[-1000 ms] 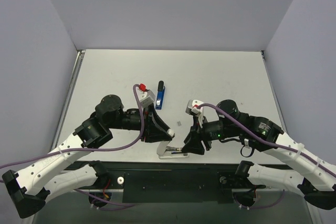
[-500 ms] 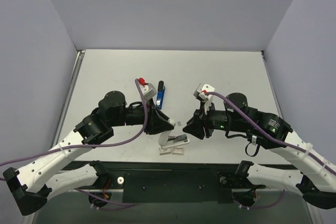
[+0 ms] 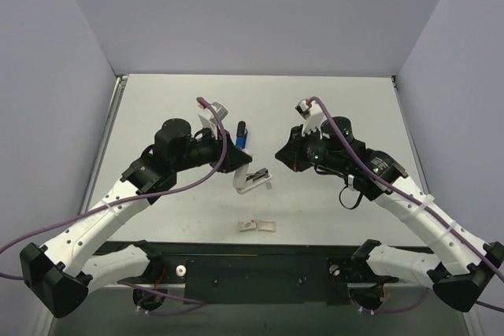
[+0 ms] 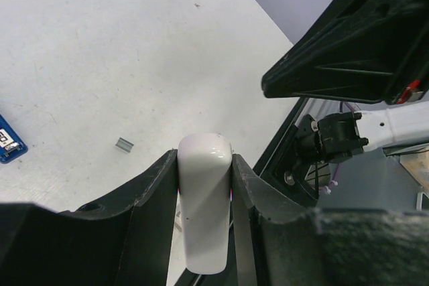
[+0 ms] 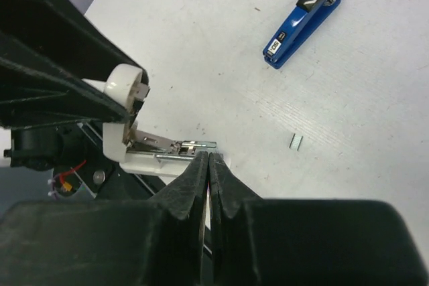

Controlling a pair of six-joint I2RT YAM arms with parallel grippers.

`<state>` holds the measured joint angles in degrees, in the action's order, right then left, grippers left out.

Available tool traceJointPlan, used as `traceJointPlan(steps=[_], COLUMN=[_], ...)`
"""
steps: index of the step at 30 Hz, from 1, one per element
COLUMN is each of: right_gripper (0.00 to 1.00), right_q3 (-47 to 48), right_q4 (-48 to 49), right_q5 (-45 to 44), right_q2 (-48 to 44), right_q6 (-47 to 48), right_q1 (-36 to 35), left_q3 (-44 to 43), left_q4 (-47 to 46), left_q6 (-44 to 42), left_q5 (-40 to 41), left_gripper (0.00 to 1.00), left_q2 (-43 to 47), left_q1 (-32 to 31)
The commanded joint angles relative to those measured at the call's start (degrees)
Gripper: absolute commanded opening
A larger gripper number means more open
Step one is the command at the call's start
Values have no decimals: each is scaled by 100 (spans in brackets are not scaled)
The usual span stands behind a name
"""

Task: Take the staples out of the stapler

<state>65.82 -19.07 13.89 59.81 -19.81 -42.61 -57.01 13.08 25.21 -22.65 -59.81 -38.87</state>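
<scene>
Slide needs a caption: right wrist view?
Right gripper, jaws shut, faces the opened white stapler held by the left gripper; a blue stapler and loose staples lie on the table.

1. The blue stapler [image 5: 303, 19] is bright blue with a black end.
2. Beside it, the white stapler [image 4: 203, 199] is plain white, with shiny silver inside.
3. Near it, loose staples [image 5: 295, 141] are silver-grey.
4. Under it, the table [image 3: 331, 108] is pale grey.

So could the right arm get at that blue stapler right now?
Probably yes. The blue stapler lies uncovered on the table, and nothing stands between it and the right gripper, which is shut and would need opening. The left gripper, holding the white stapler, sits close beside it.
</scene>
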Motion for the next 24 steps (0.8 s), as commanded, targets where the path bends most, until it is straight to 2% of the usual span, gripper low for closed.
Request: traceJointPlan(steps=[1, 10, 24], right_gripper=[0, 0, 0], right_q3=[-324, -877, -1379], right_q4=[1158, 2530, 3041], right_q5=[-220, -141, -115], right_q2=[328, 953, 1507], right_q6=[-497, -629, -893], right_q1=[209, 341, 438], left_q3=[-222, -214, -521], left_q4=[-631, -1194, -1607], left_q6=[115, 361, 713], left_q5=[-90, 33, 675], left_gripper=[0, 0, 0], left_q2=[-214, -812, -1568], left_q1=[125, 204, 205])
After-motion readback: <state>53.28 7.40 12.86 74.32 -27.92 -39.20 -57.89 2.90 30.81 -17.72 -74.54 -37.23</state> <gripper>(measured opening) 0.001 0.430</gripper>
